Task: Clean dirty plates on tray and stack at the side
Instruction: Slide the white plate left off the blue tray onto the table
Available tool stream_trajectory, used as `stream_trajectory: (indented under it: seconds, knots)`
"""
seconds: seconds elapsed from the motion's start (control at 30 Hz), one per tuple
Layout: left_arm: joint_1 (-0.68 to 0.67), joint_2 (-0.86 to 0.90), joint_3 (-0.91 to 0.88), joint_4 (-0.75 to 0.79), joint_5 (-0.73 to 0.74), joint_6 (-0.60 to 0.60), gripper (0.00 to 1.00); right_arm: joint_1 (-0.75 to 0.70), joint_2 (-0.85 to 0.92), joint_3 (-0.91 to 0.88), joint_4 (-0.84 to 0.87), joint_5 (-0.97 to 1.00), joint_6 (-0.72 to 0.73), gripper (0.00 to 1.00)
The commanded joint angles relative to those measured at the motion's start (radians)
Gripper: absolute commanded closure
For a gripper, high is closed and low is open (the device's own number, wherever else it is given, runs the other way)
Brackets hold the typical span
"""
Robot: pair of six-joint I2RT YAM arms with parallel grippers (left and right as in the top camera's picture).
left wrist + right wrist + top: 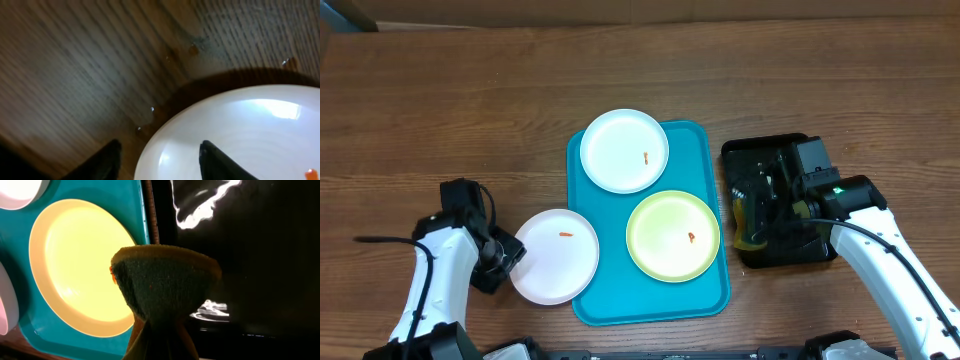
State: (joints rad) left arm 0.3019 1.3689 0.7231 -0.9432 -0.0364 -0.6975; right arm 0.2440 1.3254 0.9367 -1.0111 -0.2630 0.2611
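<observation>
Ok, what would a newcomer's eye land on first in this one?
The turquoise tray mid-table, with a white plate at its far-left corner and a yellow-green plate near-right. A second white plate overlaps its near-left edge, mostly on the table, rim inside the open left hand. The right hand pinches a sponge over the black tray.

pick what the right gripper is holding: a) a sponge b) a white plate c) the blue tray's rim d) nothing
a: the right gripper is shut on a sponge, pinching it over the black tray.
</observation>
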Motion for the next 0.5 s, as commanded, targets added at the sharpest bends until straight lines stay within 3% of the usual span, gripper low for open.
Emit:
stream_trajectory:
  seconds: [0.0,0.2,0.37,0.47]
  knots:
    - [0.006,0.000,-0.064,0.055,-0.012,0.010,0.52,0.004,-0.018,0.030,0.006,-0.009,0.002,0.96]
    - [0.006,0.000,-0.127,0.134,0.013,0.010,0.56,0.004,-0.018,0.030,0.006,-0.008,0.001,0.96]
    - [0.006,0.000,-0.122,0.160,0.020,0.064,0.92,0.004,-0.018,0.030,0.006,-0.008,0.001,0.96]
    - [0.006,0.000,-0.096,0.162,0.023,0.115,0.96,0.004,-0.018,0.030,0.006,-0.008,0.001,0.96]
